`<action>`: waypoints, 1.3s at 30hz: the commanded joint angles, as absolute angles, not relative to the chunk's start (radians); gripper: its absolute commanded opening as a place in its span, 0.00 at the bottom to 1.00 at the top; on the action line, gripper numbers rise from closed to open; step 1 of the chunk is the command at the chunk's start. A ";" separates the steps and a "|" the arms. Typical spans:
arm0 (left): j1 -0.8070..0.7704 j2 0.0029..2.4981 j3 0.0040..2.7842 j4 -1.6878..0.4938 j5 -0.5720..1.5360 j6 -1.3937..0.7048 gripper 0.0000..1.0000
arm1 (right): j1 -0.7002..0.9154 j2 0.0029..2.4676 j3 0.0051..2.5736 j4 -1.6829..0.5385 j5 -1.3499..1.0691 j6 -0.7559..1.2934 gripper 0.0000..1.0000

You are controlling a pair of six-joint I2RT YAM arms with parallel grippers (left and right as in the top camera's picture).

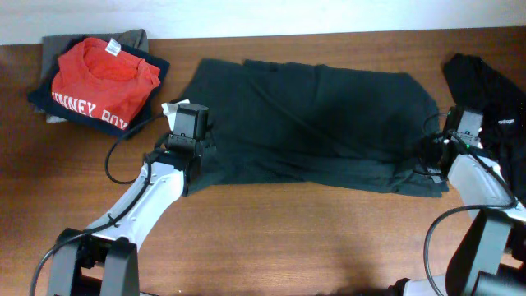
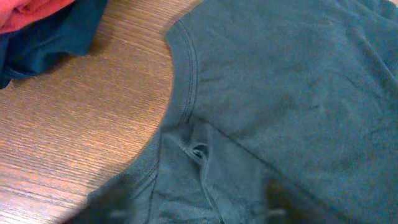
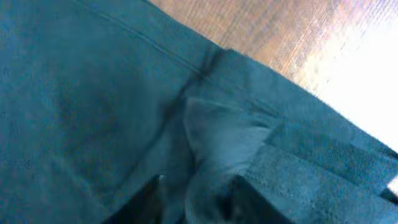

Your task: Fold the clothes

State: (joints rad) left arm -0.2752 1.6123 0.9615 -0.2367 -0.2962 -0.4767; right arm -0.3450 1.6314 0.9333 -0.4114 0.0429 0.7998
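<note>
A dark green T-shirt (image 1: 312,115) lies spread across the middle of the table, its lower part doubled over. My left gripper (image 1: 186,153) is at the shirt's left edge, by the collar (image 2: 186,81). Its fingers (image 2: 199,214) stand wide apart and open, with shirt cloth (image 2: 298,93) lying under and between them. My right gripper (image 1: 431,158) is at the shirt's right edge. Its fingers (image 3: 194,202) are partly open around a raised bunch of the shirt's cloth (image 3: 224,137), next to a folded hem.
A stack of folded clothes with a red shirt (image 1: 103,78) on top sits at the back left; it also shows in the left wrist view (image 2: 43,25). A black garment (image 1: 493,78) lies at the back right. Bare wood table (image 1: 312,238) runs along the front.
</note>
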 commanded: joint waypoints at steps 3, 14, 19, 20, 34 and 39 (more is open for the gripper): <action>-0.270 1.621 0.978 -0.241 -0.312 -0.384 0.99 | -0.363 1.626 0.950 -0.422 0.088 0.802 0.51; -0.272 1.621 1.219 -0.685 -0.251 -0.377 0.99 | -0.492 1.511 1.127 -0.744 0.078 0.733 0.78; -0.272 1.621 1.299 -0.846 -0.002 -0.381 0.99 | -0.483 1.418 1.268 -0.939 -0.031 0.591 0.90; -0.272 1.622 1.298 -0.858 0.057 -0.385 0.97 | -0.478 1.404 1.284 -0.962 -0.092 0.519 0.92; -0.258 1.809 1.293 -0.853 0.202 -0.482 0.82 | -0.350 1.375 1.293 -1.277 -0.236 0.292 1.00; -0.219 1.850 1.293 -0.828 0.198 -0.485 0.82 | -0.267 1.375 1.292 -1.302 -0.236 0.292 1.00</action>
